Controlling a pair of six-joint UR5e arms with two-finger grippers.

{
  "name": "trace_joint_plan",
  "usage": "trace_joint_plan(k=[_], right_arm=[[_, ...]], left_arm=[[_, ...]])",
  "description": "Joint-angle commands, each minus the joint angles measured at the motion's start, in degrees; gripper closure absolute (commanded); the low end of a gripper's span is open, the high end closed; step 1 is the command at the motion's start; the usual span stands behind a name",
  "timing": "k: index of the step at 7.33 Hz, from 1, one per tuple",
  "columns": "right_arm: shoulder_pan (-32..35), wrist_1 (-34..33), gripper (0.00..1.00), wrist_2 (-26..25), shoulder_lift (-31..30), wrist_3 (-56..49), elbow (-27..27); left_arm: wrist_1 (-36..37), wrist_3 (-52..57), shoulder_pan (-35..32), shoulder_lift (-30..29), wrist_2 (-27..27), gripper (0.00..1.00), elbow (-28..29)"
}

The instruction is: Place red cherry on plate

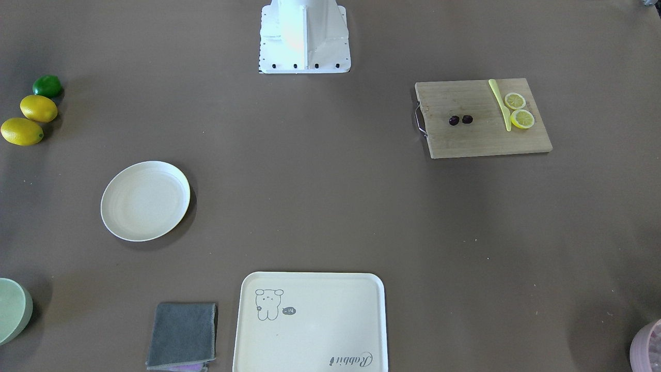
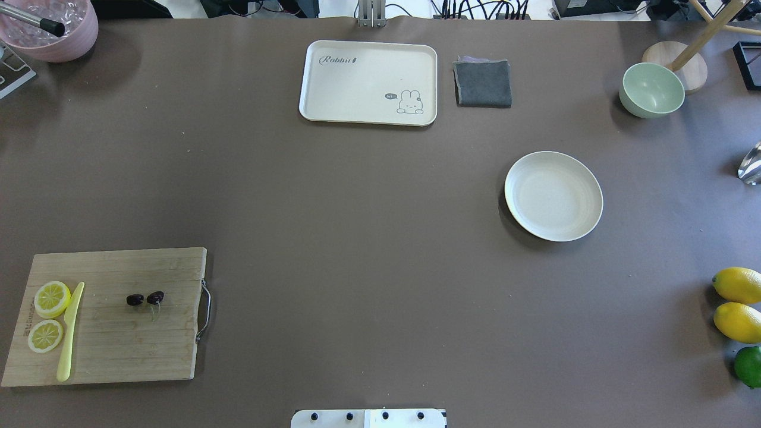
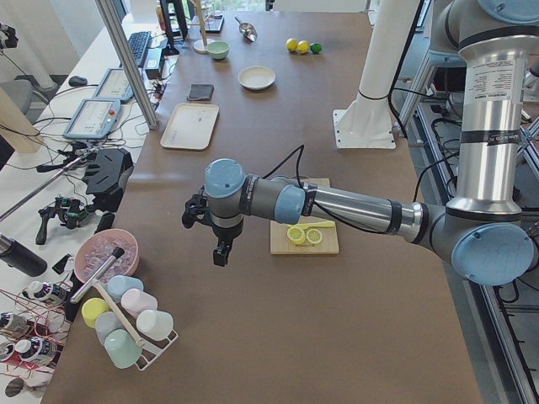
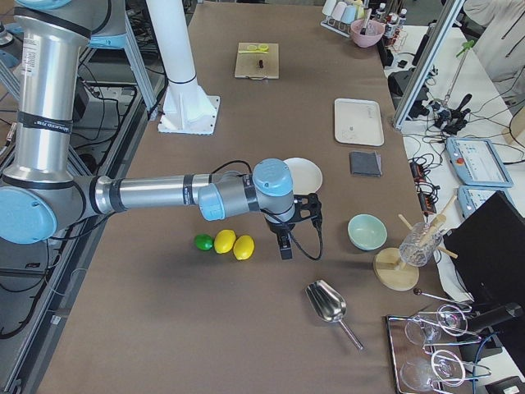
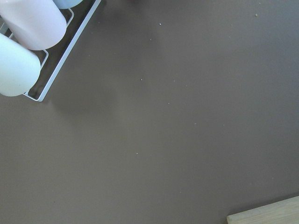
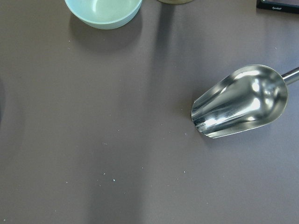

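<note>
The red cherry (image 1: 460, 120) (image 2: 145, 298), two tiny dark fruits side by side, lies on a wooden cutting board (image 1: 475, 142) (image 2: 125, 345) beside two lemon slices (image 2: 49, 315) and a yellow knife (image 2: 70, 331). The round cream plate (image 1: 145, 200) (image 2: 553, 196) sits bare across the table. My left gripper (image 3: 221, 252) hangs over the table past the board's end, seen only from the side, so I cannot tell its state. My right gripper (image 4: 285, 249) hovers beside the lemons (image 4: 234, 246), past the plate (image 4: 308, 172); its state is likewise unclear.
A rabbit-printed tray (image 2: 368, 82) and grey cloth (image 2: 483, 83) lie at the far edge, a green bowl (image 2: 652, 89) beyond the plate. Two lemons and a lime (image 2: 747, 359) sit at the right edge, a metal scoop (image 6: 240, 101) and a cup rack (image 5: 28, 42) near the table's ends.
</note>
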Motion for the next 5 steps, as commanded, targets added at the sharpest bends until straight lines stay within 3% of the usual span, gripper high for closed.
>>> trace_joint_plan(k=[1, 5], right_arm=[[0.0, -0.05, 0.0, 0.05, -0.05, 0.04, -0.09], [0.0, 0.03, 0.0, 0.14, 0.04, -0.13, -0.53]], left_arm=[[-0.02, -0.2, 0.0, 0.2, 0.01, 0.02, -0.09], [-0.11, 0.06, 1.92, 0.11, 0.0, 0.02, -0.35]])
